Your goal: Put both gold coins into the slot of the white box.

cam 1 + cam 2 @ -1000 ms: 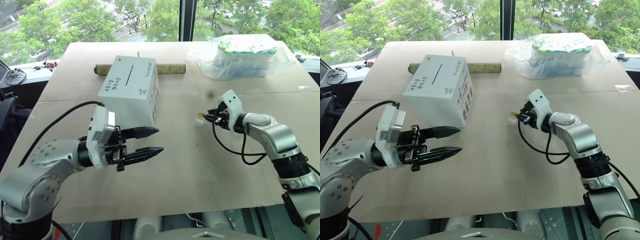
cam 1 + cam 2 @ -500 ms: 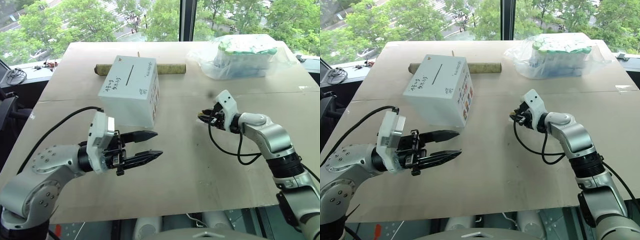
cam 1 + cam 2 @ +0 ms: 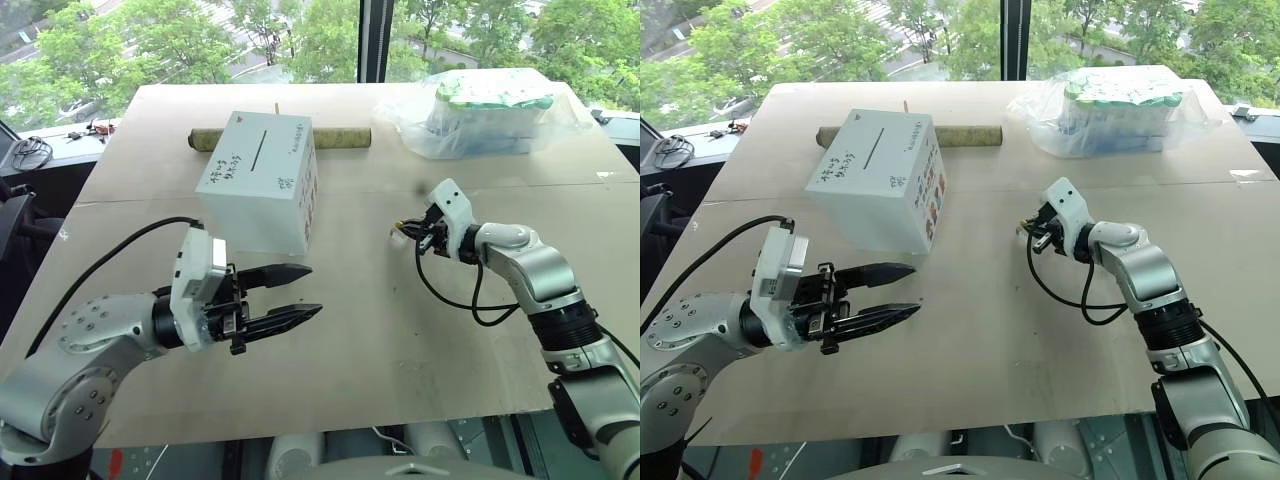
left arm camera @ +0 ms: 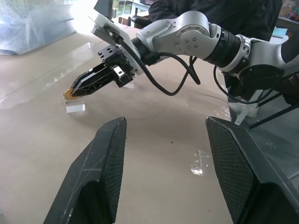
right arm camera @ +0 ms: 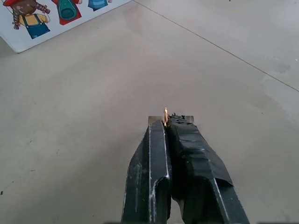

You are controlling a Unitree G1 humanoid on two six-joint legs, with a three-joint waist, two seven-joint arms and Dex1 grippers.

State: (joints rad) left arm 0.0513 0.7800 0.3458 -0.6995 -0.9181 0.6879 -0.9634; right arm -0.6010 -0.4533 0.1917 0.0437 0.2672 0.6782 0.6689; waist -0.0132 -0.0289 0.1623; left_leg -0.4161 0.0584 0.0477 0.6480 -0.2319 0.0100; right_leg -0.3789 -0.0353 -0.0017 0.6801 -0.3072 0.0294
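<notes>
While the left gripper [image 3: 300, 293] hovers nearest, low over the table [image 3: 400, 340], its jaws released and grasping nothing, the right gripper [image 5: 166, 120] beyond it has its jaws clenched on a gold coin [image 5: 165, 115], pinched edge-on at the very fingertips. Just below that coin, seen from the left wrist, a small clear plastic piece [image 4: 74, 108] lies on the table. I cannot make out a second coin. Farther back stands the white box [image 3: 262, 180], tilted, with its slot [image 3: 257, 150] on the upper face. Behind it lie a cardboard tube [image 3: 345, 135] and a clear plastic bag [image 3: 490, 110]. With so little of the disc held, it could twist or slip out on the way across. A slightly skewed approach would knock it against the slot's edge.
</notes>
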